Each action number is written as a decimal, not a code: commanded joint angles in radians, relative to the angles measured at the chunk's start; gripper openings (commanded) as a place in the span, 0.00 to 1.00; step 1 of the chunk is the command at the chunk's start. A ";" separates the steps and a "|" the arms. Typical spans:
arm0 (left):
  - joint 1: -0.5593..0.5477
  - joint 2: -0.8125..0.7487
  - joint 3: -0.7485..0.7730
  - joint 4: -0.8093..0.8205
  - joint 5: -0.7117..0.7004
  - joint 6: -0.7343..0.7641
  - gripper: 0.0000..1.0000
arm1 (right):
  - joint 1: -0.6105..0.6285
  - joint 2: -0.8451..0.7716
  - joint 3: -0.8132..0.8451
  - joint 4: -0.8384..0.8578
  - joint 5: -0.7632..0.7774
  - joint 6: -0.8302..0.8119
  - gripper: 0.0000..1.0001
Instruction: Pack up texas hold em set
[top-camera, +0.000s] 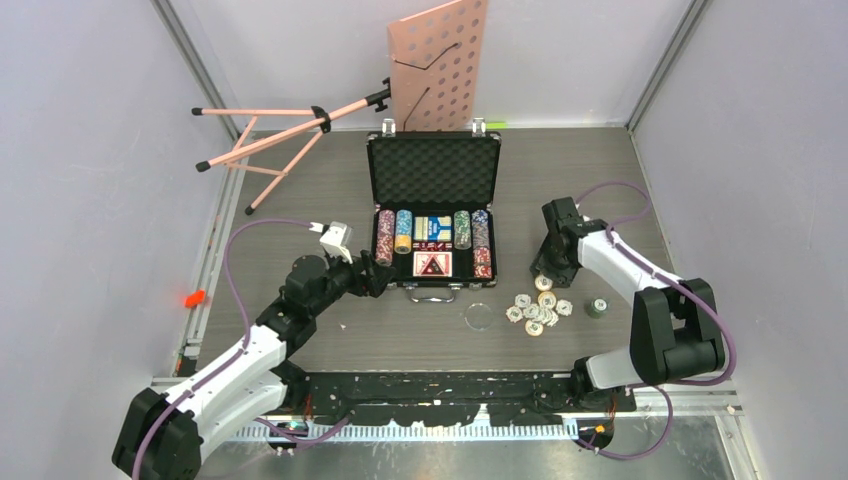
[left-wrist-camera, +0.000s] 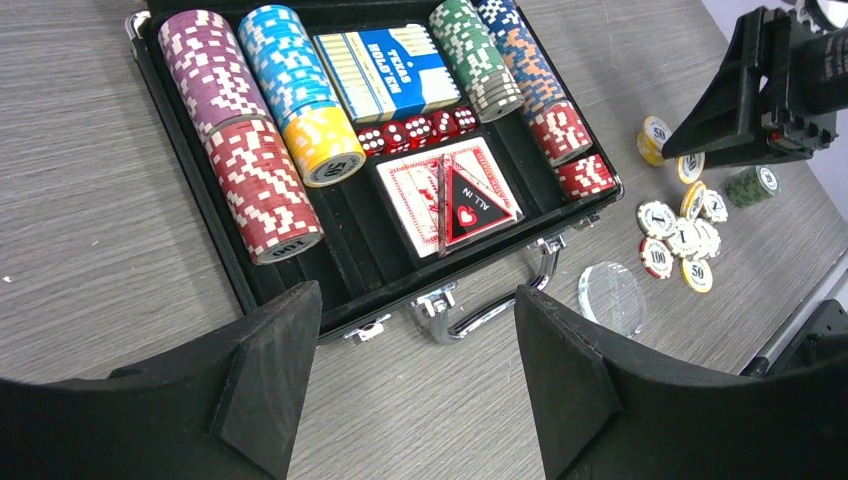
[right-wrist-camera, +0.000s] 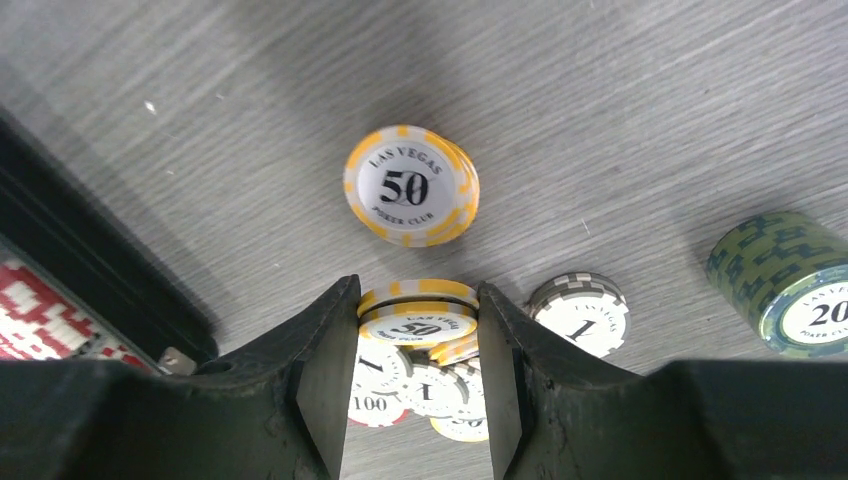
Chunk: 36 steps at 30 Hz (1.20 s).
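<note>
You've got yel/white-striped 50 chips (right-wrist-camera: 417, 322), a dk-green 20 stack (right-wrist-camera: 775, 268), blk case (top-camera: 433, 170) w/ red, purple, blue chip rows (left-wrist-camera: 212, 72), pink perforated stand (top-camera: 440, 65), grey woodgrain table (top-camera: 400, 335).

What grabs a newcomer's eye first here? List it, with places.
The open black briefcase sits centre, its tray lined with colourful chip rows. Right of it, the right pincer clamps yellow 50 chips among loose ones. A pink music stand lies back left.

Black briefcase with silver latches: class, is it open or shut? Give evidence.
Open: the black briefcase has its foam-lined lid raised, exposing rows of poker chips and small red dice inside.
</note>
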 joint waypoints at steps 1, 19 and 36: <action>0.003 0.003 0.002 0.044 -0.013 0.017 0.73 | -0.001 0.004 0.081 -0.022 0.030 0.002 0.29; 0.003 0.011 0.005 0.046 -0.009 0.017 0.73 | -0.039 0.093 0.173 -0.056 -0.004 -0.044 0.38; 0.003 0.003 0.005 0.041 -0.007 0.016 0.73 | -0.106 0.178 0.202 -0.047 -0.079 -0.071 0.47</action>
